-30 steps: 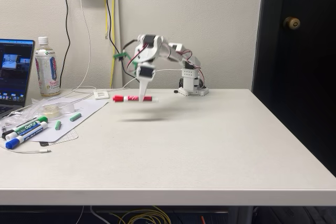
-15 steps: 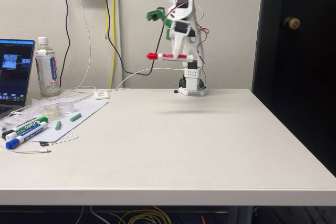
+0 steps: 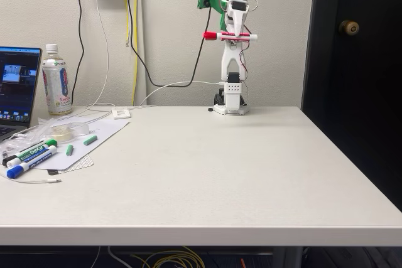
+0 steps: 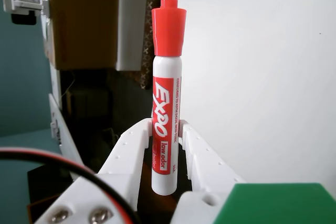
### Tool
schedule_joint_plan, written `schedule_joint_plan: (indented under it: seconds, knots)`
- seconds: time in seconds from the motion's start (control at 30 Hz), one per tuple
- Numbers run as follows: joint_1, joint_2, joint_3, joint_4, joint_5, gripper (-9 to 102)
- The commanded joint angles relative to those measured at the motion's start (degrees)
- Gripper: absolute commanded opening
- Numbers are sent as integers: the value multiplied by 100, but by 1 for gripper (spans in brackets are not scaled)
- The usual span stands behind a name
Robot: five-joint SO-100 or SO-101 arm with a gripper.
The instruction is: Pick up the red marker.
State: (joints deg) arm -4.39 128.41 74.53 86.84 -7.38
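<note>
The red marker (image 3: 230,36) hangs level high above the table, near the wall over the arm's base, its red cap pointing left in the fixed view. My gripper (image 3: 233,36) is shut on its middle, with the arm folded upright. In the wrist view the red marker (image 4: 167,98) stands upright with its red cap at the top and the Expo label facing the camera. My gripper (image 4: 166,127) clamps its lower barrel between two white fingers (image 4: 134,145).
At the table's left lie a green-capped marker (image 3: 36,150) and a blue-capped marker (image 3: 26,163) on a white sheet (image 3: 81,142). A bottle (image 3: 56,81), a laptop (image 3: 17,89) and cables stand by the wall. The arm's base (image 3: 230,106) sits at the back centre.
The arm has swung up and back from low over the table to an upright pose, carrying the red marker from near the tabletop to high above the base.
</note>
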Motion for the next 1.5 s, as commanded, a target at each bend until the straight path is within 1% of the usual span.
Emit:
schedule_joint_plan:
  seconds: [0.0,0.27,0.6,0.83,1.0,1.47]
  knots:
    - [-9,1169,1424,-686,18,0]
    - [123,2988,3656,-1978,-97,0]
    - [149,4614,5563,-2892,44,0]
    - [176,5089,6161,-3146,53,0]
    - [325,5045,6170,-3190,413,0]
    - [422,5019,6231,-3120,519,0]
